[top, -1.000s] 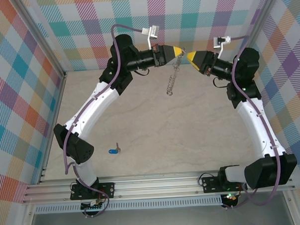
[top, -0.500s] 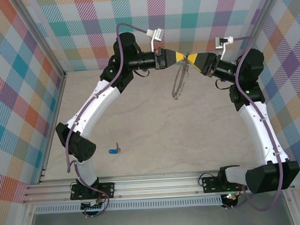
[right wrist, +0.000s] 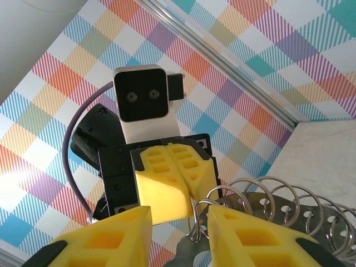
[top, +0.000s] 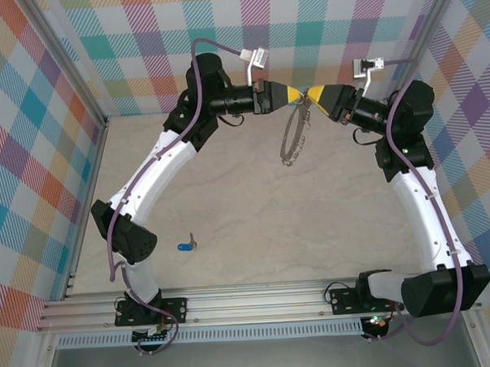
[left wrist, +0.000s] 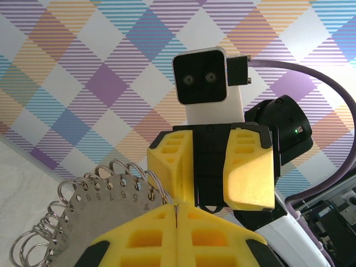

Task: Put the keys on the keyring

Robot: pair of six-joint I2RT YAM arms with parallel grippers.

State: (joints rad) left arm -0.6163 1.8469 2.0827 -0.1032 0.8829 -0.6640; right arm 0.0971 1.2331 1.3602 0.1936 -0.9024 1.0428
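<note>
Left gripper (top: 300, 95) was clamped on the keyring (left wrist: 94, 217), hanging mid-air. Right gripper (top: 309, 94) had its jaws apart around the top. Key (top: 187, 245) lay on the table (top: 255, 224) by the left base. Ring looked light, jangly, slick metal, so I'd pinch its flat part.

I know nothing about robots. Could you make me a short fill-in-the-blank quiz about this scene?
1. The left gripper is shut on the keyring, which hangs ___ the table.
2. The key lies on the table, nearest the ___ arm's base.
3. The key's plastic head is ___.
Missing words: above, left, blue.
</note>
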